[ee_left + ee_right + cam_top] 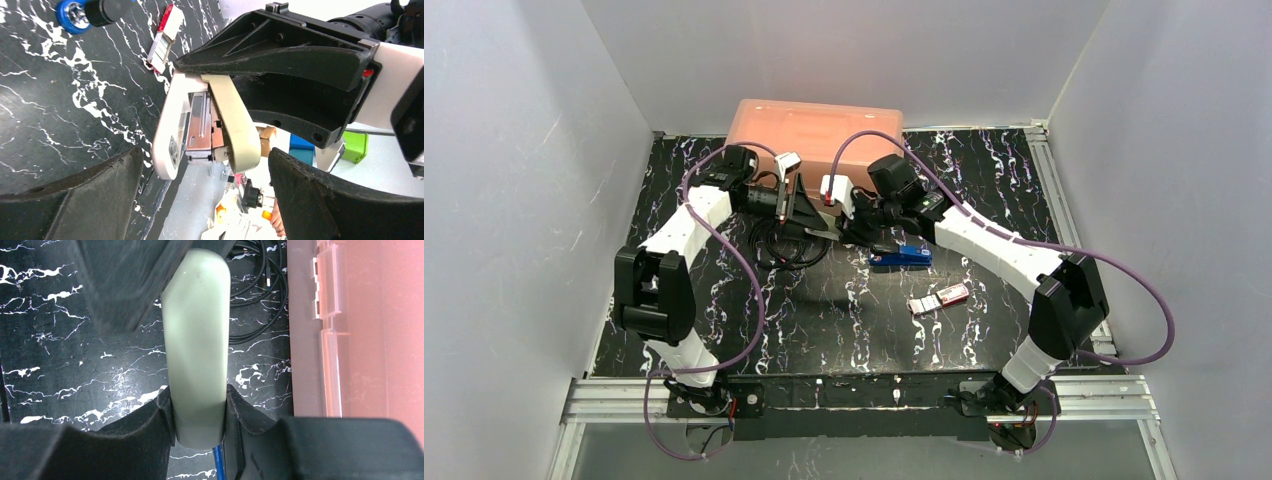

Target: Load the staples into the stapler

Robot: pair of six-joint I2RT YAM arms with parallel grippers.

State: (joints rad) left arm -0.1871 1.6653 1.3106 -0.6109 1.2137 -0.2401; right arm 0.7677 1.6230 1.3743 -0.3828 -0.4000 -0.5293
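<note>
Left wrist view: a pale stapler point(210, 130) is held in the air, its white base and cream top arm spread apart at the near end so the metal staple channel between them shows. The right claw point(200, 70) reaches in from above and to the right of the stapler and is clamped on it. The left claw point(204, 165) has its two black fingers point(90, 200) spread wide, one on each side of the stapler, and neither clearly touches it. Beyond the stapler, up and to its left, the box of staples point(162, 37) lies flat on the black marbled table point(50, 110), its white tray slid partly out of the pink-red sleeve, well apart from both claws. Right wrist view: the stapler's rounded cream top runs up the middle, pinched at its near end between the right claw's two black fingers point(150, 425). To the right of the stapler stands an orange plastic bin point(360, 340), and a coiled black cable point(260, 290) lies on the table between stapler and bin. Top view: both arms meet in front of the bin, and the stapler is mostly hidden between the two claws. The box of staples lies on the table to the right of the stapler and nearer the arm bases, tray pulled out to the left, with a blue stapler point(901, 257) lying between it and the pale one
</note>
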